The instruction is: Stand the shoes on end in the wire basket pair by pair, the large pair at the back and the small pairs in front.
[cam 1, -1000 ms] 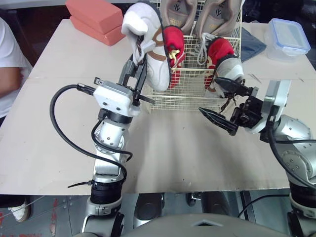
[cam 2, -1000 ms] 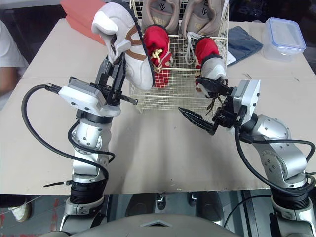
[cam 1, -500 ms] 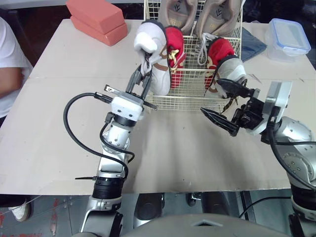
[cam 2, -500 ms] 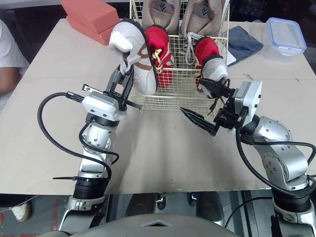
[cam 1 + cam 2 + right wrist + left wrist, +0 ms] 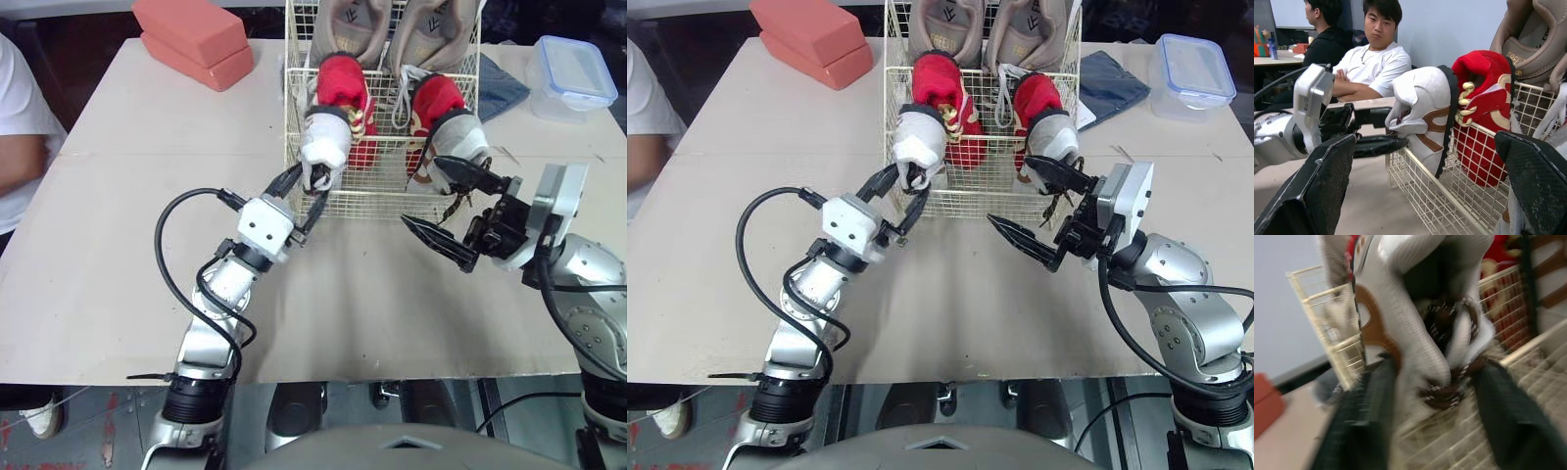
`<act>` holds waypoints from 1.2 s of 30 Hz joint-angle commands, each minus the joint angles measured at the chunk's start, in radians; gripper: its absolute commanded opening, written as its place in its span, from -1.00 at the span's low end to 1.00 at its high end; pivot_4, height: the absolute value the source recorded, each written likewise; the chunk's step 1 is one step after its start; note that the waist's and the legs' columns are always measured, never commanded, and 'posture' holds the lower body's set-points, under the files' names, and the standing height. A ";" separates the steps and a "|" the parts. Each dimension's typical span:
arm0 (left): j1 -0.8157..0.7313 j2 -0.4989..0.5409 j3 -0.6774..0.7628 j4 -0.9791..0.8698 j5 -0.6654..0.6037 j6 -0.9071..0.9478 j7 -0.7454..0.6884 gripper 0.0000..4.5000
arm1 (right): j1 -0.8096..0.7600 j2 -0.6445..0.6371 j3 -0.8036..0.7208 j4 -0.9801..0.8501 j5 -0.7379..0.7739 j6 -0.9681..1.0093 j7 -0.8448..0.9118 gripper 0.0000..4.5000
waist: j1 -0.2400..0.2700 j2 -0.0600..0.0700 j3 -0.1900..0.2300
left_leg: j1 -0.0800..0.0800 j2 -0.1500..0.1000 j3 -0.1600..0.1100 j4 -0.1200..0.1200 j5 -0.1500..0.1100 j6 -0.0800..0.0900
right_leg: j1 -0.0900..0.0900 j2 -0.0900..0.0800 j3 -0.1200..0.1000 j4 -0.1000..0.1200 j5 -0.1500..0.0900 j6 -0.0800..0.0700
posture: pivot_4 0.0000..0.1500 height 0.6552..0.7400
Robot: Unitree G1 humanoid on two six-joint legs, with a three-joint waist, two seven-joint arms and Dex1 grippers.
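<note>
Left eye view: you were opening the left gripper (image 5: 306,186) to let go of the white shoe (image 5: 323,147), one black finger on each side of its laced lower end. The shoe stood on end, toe down, at the front left corner of the wire basket (image 5: 382,191), its sole against a red shoe (image 5: 343,93). You couldn't tell whether its lower end sat on the basket floor. The second red shoe (image 5: 446,117), with a grey-white shoe in front of it, stood on end at the front right. The large tan pair (image 5: 392,29) stood at the back.

Your right gripper (image 5: 421,191) hung just in front of the basket's right front, fingers spread wide, nothing in them.

On the table (image 5: 118,245) you had pink blocks (image 5: 191,39) at back left, and a dark cloth (image 5: 500,88) and a lidded plastic box (image 5: 576,76) at back right. A person in a white T-shirt (image 5: 15,127) sat at the left edge.
</note>
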 commanded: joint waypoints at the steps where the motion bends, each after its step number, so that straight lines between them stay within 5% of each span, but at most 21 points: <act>1: 0.007 -0.007 0.042 -0.088 -0.070 0.051 0.005 0.99 | -0.001 0.003 -0.018 -0.035 0.004 -0.024 -0.005 1.00 | 0.000 0.000 0.000 | 0.000 0.000 0.000 0.000 0.000 0.000 | 0.000 0.000 0.000 0.000 0.000 0.000 | 1.00 -0.27; 9: 0.076 0.016 0.163 -0.257 -0.219 0.291 0.033 0.99 | 0.004 0.004 -0.023 -0.029 0.004 -0.029 -0.001 1.00 | -0.001 0.001 0.000 | 0.000 0.000 0.000 -0.003 0.000 0.000 | 0.000 0.001 0.000 -0.004 0.000 0.000 | 1.00 -0.27; 15: 0.112 0.065 0.312 -0.330 -0.629 0.409 -0.099 0.99 | 0.006 0.003 -0.024 -0.021 0.007 -0.032 0.009 1.00 | -0.001 0.001 0.001 | -0.001 0.001 -0.001 -0.004 0.000 -0.001 | 0.000 0.001 0.000 -0.006 0.000 0.000 | 1.00 -0.27; 18: 0.145 0.135 0.382 -0.307 -0.730 0.429 -0.184 0.99 | 0.021 -0.005 -0.034 -0.018 0.015 -0.034 0.025 1.00 | -0.001 0.002 0.001 | -0.001 0.001 -0.001 -0.005 0.001 -0.001 | 0.000 0.002 0.000 -0.007 0.000 0.000 | 1.00 -0.27; 23: 0.245 0.281 0.491 -0.155 -0.664 0.367 -0.370 0.99 | 0.122 -0.092 -0.114 -0.019 0.075 0.000 0.114 1.00 | 0.001 0.002 0.001 | 0.000 0.000 0.000 -0.007 0.001 -0.002 | 0.001 0.002 -0.001 -0.010 0.000 0.000 | 1.00 -0.27; 26: 0.336 0.337 0.510 -0.003 -0.508 0.232 -0.448 0.99 | 0.241 -0.141 -0.200 0.034 0.077 -0.031 0.199 1.00 | 0.001 0.003 0.001 | 0.001 0.000 0.001 -0.010 0.000 -0.001 | 0.001 0.002 -0.003 -0.012 0.000 0.000 | 1.00 -0.27; 36: 0.397 0.287 0.457 0.232 -0.252 -0.001 -0.401 0.99 | 0.322 -0.168 -0.269 0.442 -0.089 -0.291 0.425 1.00 | 0.000 0.003 0.000 | 0.002 0.000 0.001 -0.012 0.000 0.000 | 0.001 0.001 -0.003 -0.012 -0.001 0.000 | 1.00 -0.27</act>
